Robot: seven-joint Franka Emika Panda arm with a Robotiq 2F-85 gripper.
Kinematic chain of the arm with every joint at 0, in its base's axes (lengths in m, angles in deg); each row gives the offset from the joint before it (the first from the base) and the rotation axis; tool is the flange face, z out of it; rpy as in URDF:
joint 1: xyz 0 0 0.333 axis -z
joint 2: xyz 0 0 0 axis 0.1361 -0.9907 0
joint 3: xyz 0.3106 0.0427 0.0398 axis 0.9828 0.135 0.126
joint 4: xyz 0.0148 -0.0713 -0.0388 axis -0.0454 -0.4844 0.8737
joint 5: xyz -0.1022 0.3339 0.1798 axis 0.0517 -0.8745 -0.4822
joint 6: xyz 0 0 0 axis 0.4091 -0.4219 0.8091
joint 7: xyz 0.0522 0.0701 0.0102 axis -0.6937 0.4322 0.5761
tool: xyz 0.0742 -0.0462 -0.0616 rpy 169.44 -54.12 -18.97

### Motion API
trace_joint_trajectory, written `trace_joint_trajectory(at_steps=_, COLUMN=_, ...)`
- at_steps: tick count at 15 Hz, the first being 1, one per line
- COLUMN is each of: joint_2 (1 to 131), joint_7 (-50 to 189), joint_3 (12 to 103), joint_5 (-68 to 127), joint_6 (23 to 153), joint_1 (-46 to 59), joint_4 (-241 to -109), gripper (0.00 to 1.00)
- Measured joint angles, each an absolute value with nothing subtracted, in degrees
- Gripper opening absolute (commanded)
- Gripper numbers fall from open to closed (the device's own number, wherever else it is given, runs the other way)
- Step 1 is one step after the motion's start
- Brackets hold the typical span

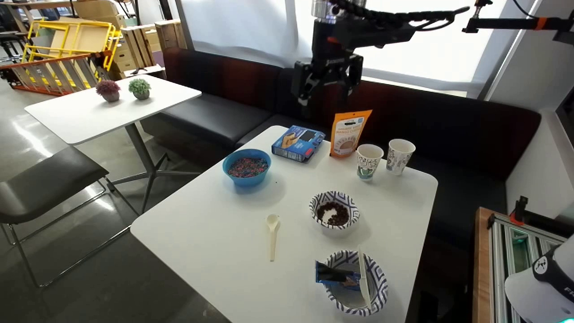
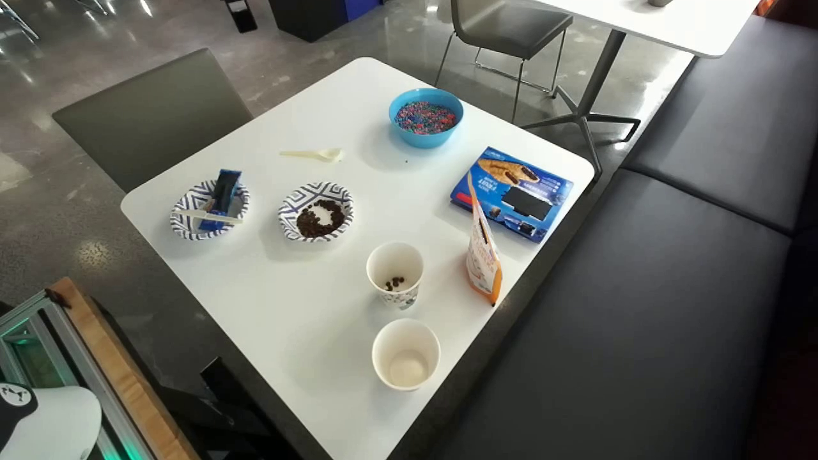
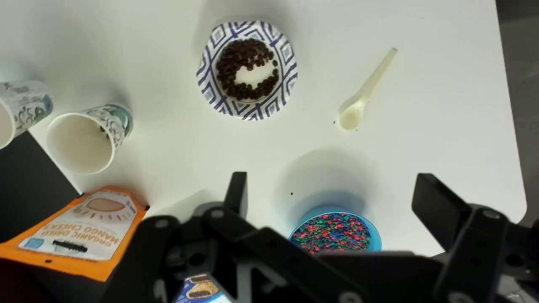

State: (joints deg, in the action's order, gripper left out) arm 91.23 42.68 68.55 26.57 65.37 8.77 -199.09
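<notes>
A round blue plastic bowl (image 2: pixel 427 140) of multicoloured bits (image 2: pixel 425 118) stands on the white round-cornered table (image 2: pixel 307 306). Your black gripper (image 3: pixel 330 181) hangs above, jaws wide and unladen; a cream plastic spoon (image 1: pixel 272 233) and flat blue cardboard box (image 2: pixel 511 186) lie nearby.

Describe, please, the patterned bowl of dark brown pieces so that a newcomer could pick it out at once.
Find the white table bearing a blue bowl, beside the dark bench. Near its middle, next to a pale spoon, stands a paper bowl with a blue-violet geometric pattern. Its matching neighbour holds a blue wrapper; this one holds dark brown pieces around a white patch.
</notes>
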Motion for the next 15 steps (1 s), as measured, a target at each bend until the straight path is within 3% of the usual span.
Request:
trace_joint_trajectory(at_steps=7, joint_2=77.4, joint_7=19.6, joint_3=70.1, joint_5=26.7, joint_6=64.0, joint_1=5.0, joint_4=-191.1, gripper=1.00)
trace_joint_trajectory(at_steps=15, joint_2=70.9, joint_7=13.7, joint_3=67.3, joint_5=26.2, joint_6=63.4, joint_1=3.9, joint_4=-189.1, gripper=1.00)
